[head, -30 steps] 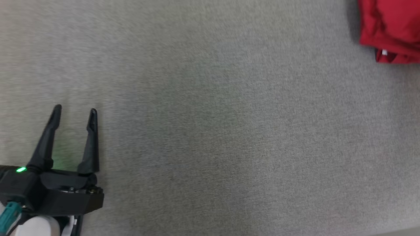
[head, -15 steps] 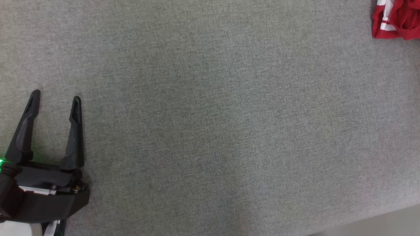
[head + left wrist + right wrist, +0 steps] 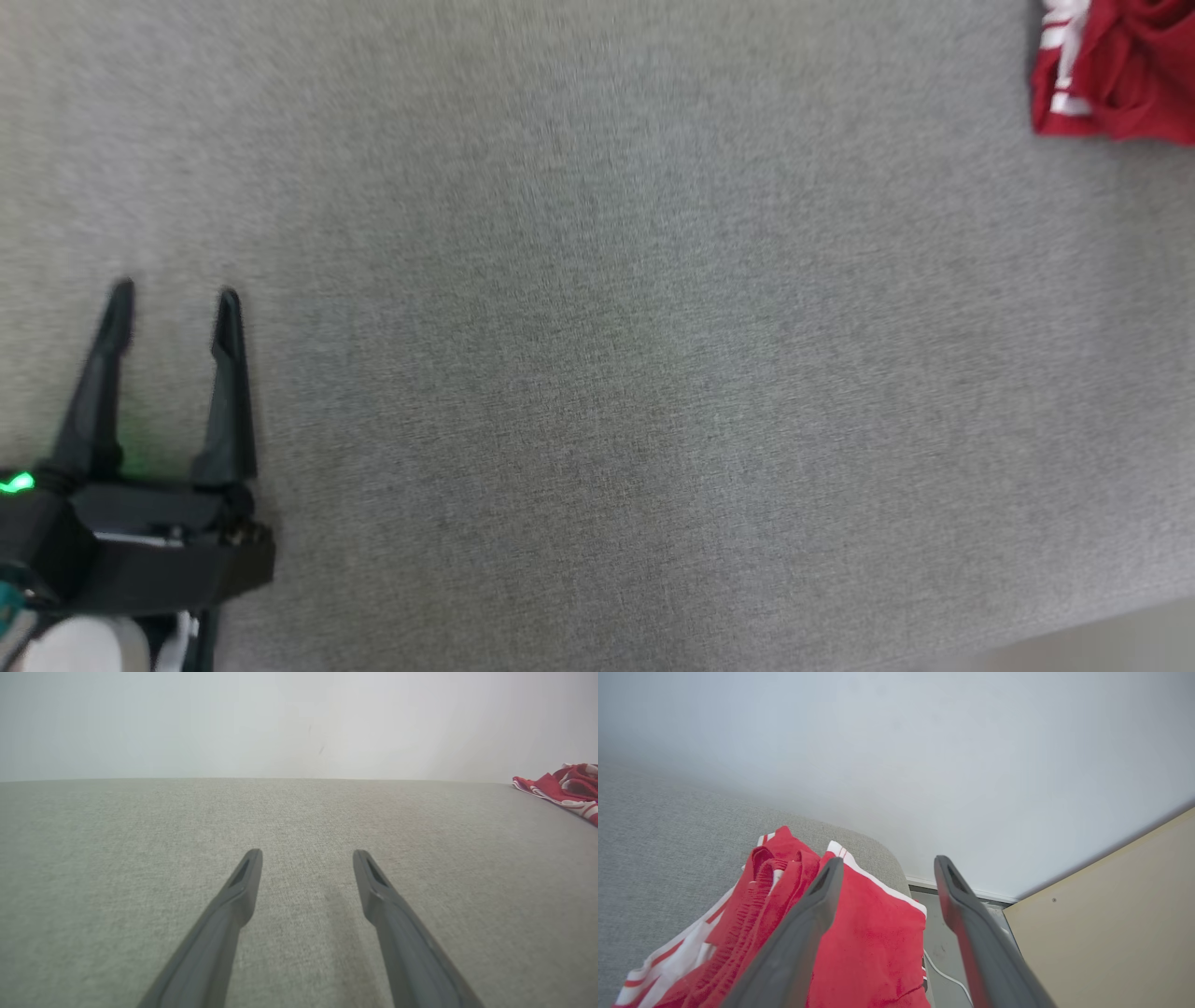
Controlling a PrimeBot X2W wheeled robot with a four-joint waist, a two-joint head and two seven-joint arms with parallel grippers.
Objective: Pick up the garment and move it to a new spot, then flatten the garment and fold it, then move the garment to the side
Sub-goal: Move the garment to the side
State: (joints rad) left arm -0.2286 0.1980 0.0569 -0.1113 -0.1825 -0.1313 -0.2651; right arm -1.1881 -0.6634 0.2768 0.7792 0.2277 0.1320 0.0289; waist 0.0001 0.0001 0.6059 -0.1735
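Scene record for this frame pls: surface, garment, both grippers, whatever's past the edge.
surface: grey woven fabric, mostly bare
garment: red with white stripes, bunched, at the top right corner of the head view
left gripper: open, holds nothing, over bare fabric, far from the garment
right gripper: open, nothing between the fingers, over the garment; contact unclear
past the edge: white cable, beige panel

The left gripper (image 3: 175, 291) shows two tapered dark fingers (image 3: 229, 392), black base (image 3: 159, 551), green light (image 3: 17, 483), pale forearm (image 3: 79, 649)
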